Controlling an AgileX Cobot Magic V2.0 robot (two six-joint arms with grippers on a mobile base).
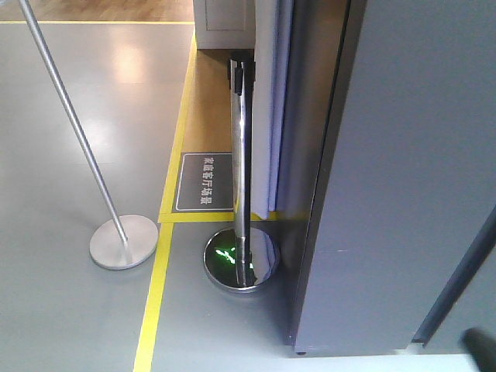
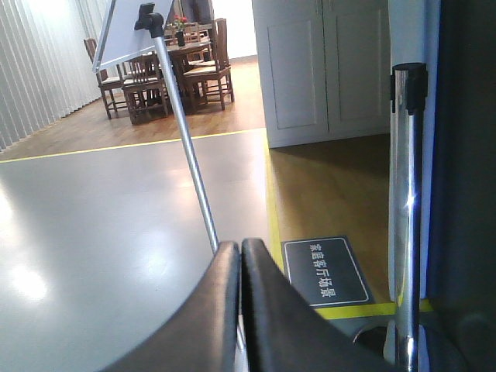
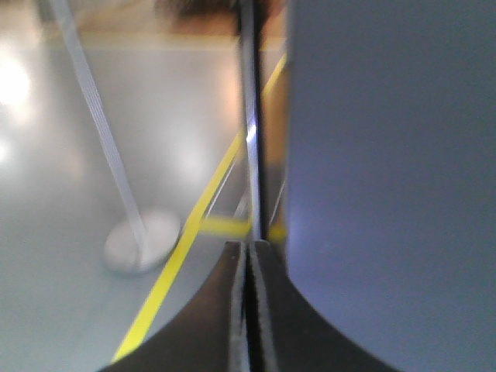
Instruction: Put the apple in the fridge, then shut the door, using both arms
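The fridge (image 1: pixel 395 170) shows only as a tall dark grey flat panel filling the right of the front view. I cannot tell whether this panel is the door. The same grey face stands just right of my right gripper (image 3: pixel 248 246), which is shut with nothing between its fingers. My left gripper (image 2: pixel 240 246) is also shut and empty, pointing out over the grey floor with the fridge's dark side (image 2: pixel 465 194) at the far right. The apple is out of view. A dark blurred shape (image 1: pixel 482 346) sits in the front view's bottom right corner.
A chrome stanchion pole (image 1: pixel 242 178) on a round shiny base (image 1: pixel 240 263) stands close to the fridge's left. A tilted thin pole ends in a flat grey disc (image 1: pixel 124 242). Yellow floor tape (image 1: pixel 155 310) and a dark floor sign (image 1: pixel 205 182) lie between them.
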